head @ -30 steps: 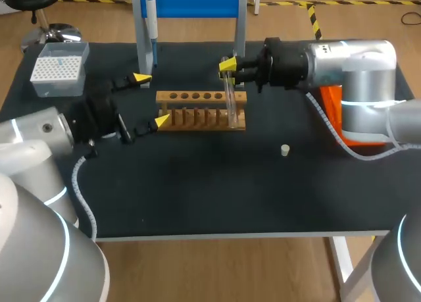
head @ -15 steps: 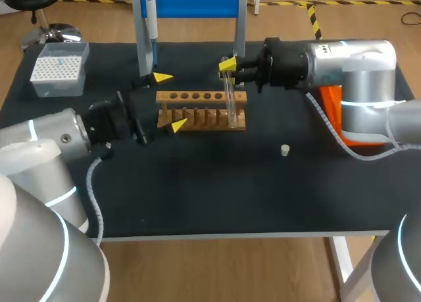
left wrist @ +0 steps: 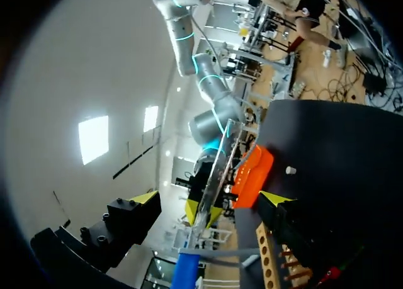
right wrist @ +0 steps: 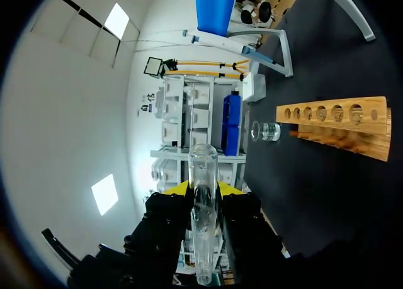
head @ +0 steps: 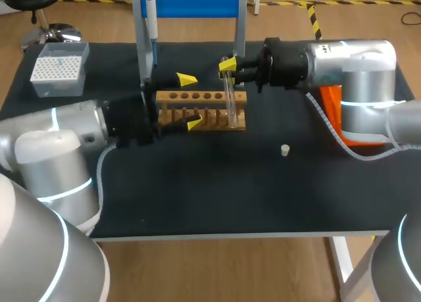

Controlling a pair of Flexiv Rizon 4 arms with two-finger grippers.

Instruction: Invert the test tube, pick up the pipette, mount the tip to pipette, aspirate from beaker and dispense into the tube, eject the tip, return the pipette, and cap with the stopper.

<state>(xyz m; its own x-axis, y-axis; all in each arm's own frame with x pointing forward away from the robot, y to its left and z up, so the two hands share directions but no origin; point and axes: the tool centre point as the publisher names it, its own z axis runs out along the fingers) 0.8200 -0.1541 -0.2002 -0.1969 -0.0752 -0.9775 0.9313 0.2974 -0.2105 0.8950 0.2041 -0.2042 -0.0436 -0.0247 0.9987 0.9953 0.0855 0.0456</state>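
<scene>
Black table (head: 217,197), wooden rack (head: 197,98) at centre: right gripper (head: 227,65) clamps the test tube (head: 230,101) horizontally at the rack's right end; left gripper (head: 190,101) spreads wide astride its left half. Stopper (head: 285,150) lies apart.

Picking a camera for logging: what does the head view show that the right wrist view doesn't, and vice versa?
Head view only: the small cream stopper and the left tool. Right wrist view only: the small clear glass beaker. Both: the wooden test tube rack and the clear glass test tube held in the right tool.
</scene>
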